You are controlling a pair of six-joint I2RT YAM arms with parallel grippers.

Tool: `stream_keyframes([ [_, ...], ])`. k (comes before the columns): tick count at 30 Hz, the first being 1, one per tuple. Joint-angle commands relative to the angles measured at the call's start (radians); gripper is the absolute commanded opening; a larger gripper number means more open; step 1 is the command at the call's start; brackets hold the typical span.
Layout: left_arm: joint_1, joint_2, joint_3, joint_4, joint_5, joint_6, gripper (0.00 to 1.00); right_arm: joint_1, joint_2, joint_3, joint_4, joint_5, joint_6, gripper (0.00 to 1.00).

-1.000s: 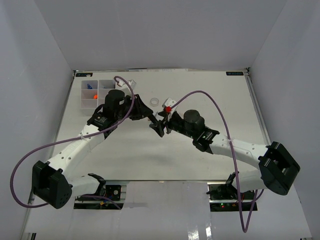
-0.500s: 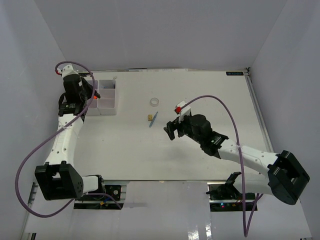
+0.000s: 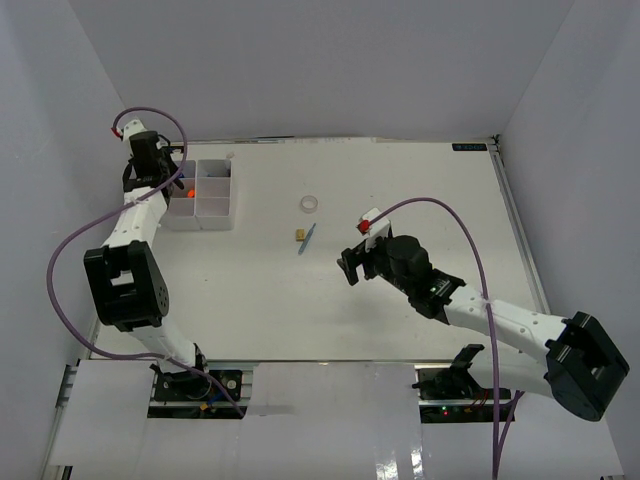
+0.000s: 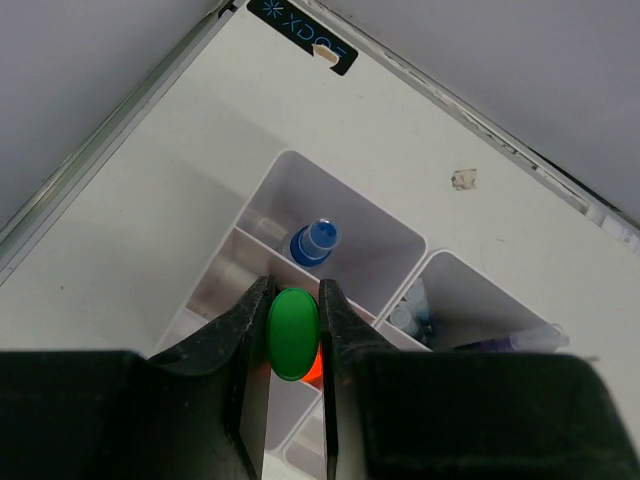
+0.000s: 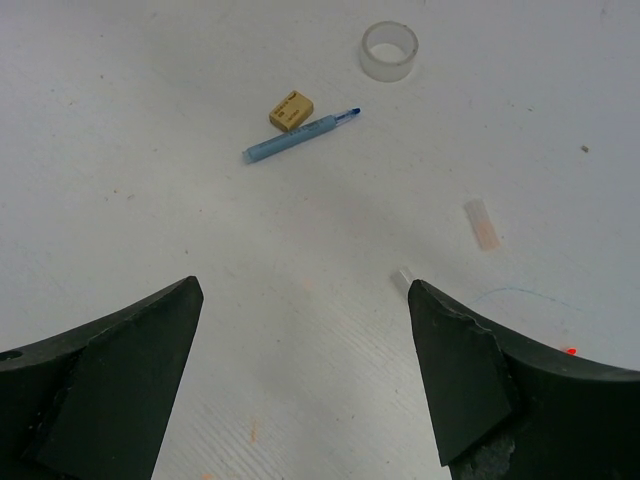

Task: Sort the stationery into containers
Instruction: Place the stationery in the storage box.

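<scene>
The green-capped highlighter is seen end-on in the left wrist view. Its cap is pinched between the 2 fingers of the left gripper, which is clenched on it, and the barrel below the cap is hidden. It hangs over the organiser tray, above the compartment next to the one where the blue-capped glue bottle stands upright. A bit of orange shows just under the green cap, too covered to tell what it is. In the neighbouring column a compartment holds pens, dark and partly cut off by the gripper body. From the top camera the tray sits near the far left corner of the table. The left arm covers part of the tray's left column there, so only 1 orange speck and a bit of blue show in it. Well apart from the tray, near the table's middle, lie the tape ring, a blue pen and a small tan block touching or just beside the pen — whether it is an eraser or a clip cannot be told. The right gripper hovers near them with its jaws spread wide and nothing between them; its own camera shows only the inner edges of its 2 fingers. A small pale strip lies on the table, closer to that gripper than the pen is.
</scene>
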Motion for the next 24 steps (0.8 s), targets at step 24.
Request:
stream_keyframes([
  [24,0.014,0.073,0.082,-0.032,0.058,0.004,0.55,-0.004,-0.066,-0.024,-0.078,0.178,0.054,0.90],
])
